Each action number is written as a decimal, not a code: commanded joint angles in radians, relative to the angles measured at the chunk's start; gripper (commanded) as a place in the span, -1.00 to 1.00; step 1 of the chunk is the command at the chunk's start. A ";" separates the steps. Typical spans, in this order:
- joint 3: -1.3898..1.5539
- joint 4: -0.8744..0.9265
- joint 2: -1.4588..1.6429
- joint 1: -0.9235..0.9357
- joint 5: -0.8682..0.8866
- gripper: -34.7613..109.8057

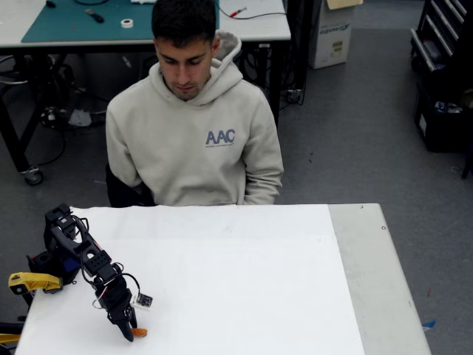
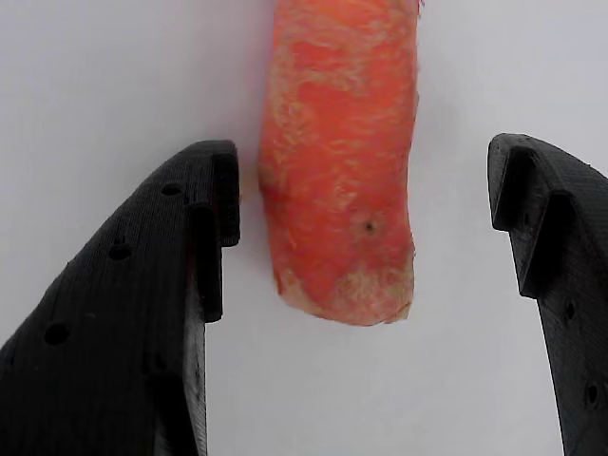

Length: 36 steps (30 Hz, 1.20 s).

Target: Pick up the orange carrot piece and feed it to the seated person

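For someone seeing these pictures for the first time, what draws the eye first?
In the wrist view, the orange carrot piece lies on the white table between the open black gripper fingers. In the fixed view, the seated person in a beige hoodie looks down from the far side.

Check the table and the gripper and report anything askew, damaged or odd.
Nothing stands out. The stubby orange carrot piece lies whole on the white table, between the open black fingers of the gripper, nearer the left one in the wrist view. The seated person in the beige hoodie waits behind the table.
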 commanded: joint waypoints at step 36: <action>0.124 -0.003 0.012 0.009 -0.005 -0.56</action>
